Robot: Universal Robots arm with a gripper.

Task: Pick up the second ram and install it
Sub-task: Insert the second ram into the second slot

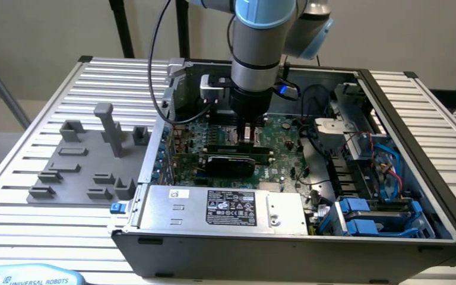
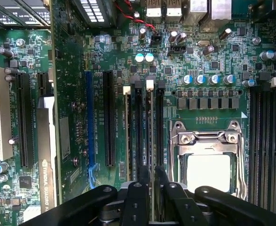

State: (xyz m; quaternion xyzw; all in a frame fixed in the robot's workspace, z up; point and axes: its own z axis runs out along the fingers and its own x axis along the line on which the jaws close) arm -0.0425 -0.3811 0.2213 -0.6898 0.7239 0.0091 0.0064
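The gripper (image 2: pixel 152 173) stands upright over the motherboard (image 2: pixel 72 70), near the back wall of the open computer case (image 1: pixel 418 154). Its fingers (image 2: pixel 144 179) appear still part open around the second ram (image 2: pixel 151 141). The stick is seen edge-on, lined up along the memory slots (image 2: pixel 138 132) beside the processor socket (image 2: pixel 207 160), probably so it can seat straight.

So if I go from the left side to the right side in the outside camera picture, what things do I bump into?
Grey holder tray → robot gripper over the green motherboard → blue drive bays → slatted table.
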